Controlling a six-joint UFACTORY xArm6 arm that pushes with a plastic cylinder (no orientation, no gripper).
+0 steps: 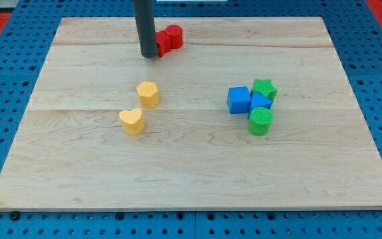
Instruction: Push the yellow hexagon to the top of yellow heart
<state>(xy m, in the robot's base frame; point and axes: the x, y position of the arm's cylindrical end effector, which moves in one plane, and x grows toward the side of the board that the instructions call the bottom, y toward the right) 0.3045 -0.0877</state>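
Observation:
The yellow hexagon (148, 94) sits left of the board's middle. The yellow heart (132, 121) lies just below it and a little to its left, close but apart. My dark rod comes down from the view's top, and my tip (148, 55) rests on the board above the hexagon, with a gap of bare wood between them. The tip stands against the left side of the red blocks (168, 38).
Two red blocks lie near the top edge, partly hidden by the rod. On the right is a tight cluster: a blue cube (239, 100), a green star (264, 88), a small blue block (260, 101) and a green cylinder (260, 121). The wooden board (191, 179) lies on a blue pegboard.

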